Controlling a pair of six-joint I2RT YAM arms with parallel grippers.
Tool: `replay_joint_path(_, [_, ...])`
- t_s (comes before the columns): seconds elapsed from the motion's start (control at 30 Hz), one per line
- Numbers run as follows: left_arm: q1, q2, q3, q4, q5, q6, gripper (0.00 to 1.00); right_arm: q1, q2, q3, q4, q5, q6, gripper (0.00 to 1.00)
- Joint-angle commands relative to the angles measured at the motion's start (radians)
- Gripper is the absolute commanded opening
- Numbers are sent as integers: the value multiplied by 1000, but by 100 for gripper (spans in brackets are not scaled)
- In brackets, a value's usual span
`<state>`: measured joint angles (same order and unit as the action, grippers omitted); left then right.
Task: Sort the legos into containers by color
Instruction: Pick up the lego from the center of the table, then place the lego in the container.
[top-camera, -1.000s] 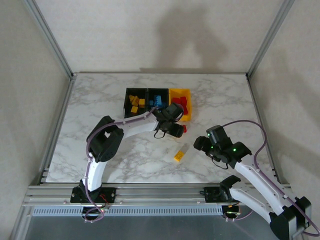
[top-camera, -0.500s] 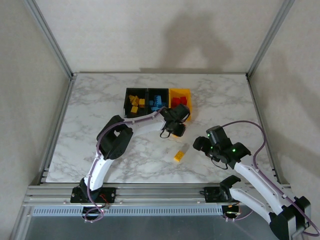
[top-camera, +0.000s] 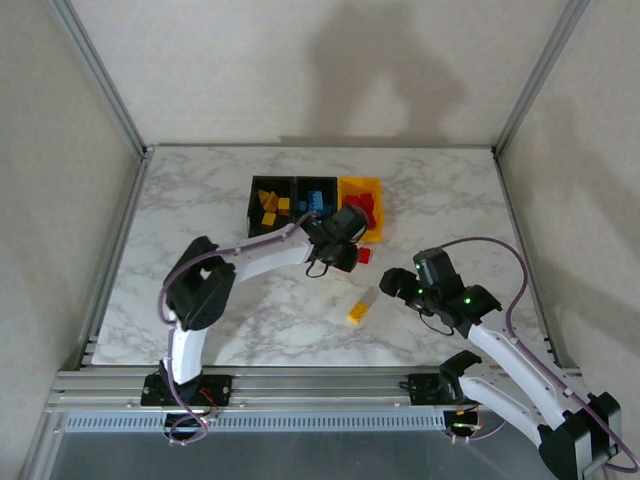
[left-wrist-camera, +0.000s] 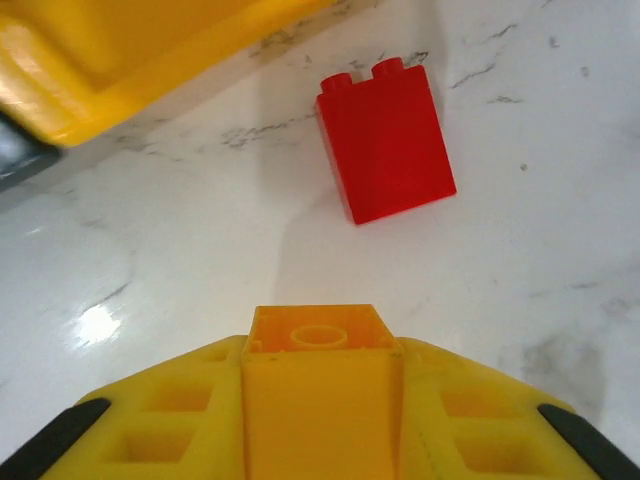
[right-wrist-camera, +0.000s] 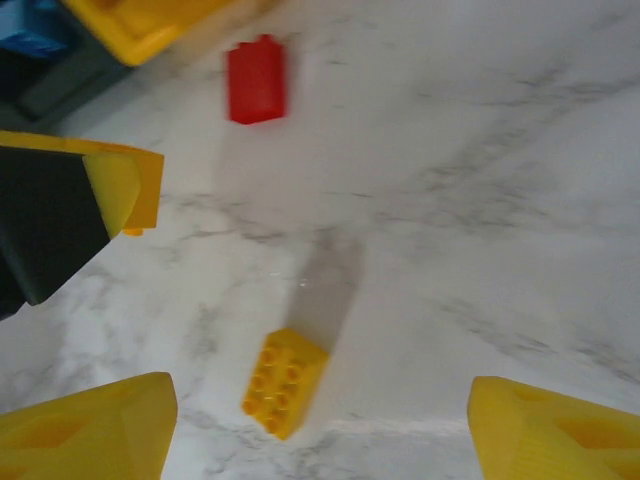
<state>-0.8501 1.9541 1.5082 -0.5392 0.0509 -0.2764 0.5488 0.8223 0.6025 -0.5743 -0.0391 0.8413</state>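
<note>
Left wrist: left gripper (left-wrist-camera: 320, 425) is clamped on a yellow-orange brick (left-wrist-camera: 320, 345), whose hollow underside, with one round tube, faces the camera. Just beyond it, a red brick (left-wrist-camera: 385, 150) lies on its side on the marble table (left-wrist-camera: 520, 300), apart from the gripper. Its two studs point to the top of frame and its long axis runs near vertical, leaning slightly left. The yellow bin (left-wrist-camera: 150, 60) wall is at upper left.

Right wrist: right gripper (right-wrist-camera: 322, 425) has its jaws spread wide with nothing between them, hanging over the table. One loose yellow brick (right-wrist-camera: 283, 382) sits at lower centre, studs up, with its long axis running lower left to upper right. The red brick is at upper left, long axis vertical.

Top external count:
- 3 bins in a row at upper centre: left black bin (top-camera: 251, 205) holds yellow-orange pieces, middle black bin (top-camera: 316, 180) holds blue, and the yellow bin holds red.
- Pieces in the bins are too small to count.
- 2 bricks loose on the table (1 red, 1 yellow), plus 1 gripped.
</note>
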Motion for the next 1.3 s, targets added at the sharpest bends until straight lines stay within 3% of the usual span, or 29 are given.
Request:
replay_joint_path(0.0, [24,-126,-53,-4,-59,-34,24,45,31,47,147,-101,-78,76])
replay_joint_path(0.33, [243,-326,-171,-15,-116,-44,25,223,335,237,347,-102,-140,75])
replay_joint_path(0.67, [439,-239,-135,27,-63,-52,25,278,437,311,380,-104,-147,75])
replay_joint_path(1.27, [489,-55,-78,132,20,-118,28,279,313,231,298,-11,-119,75])
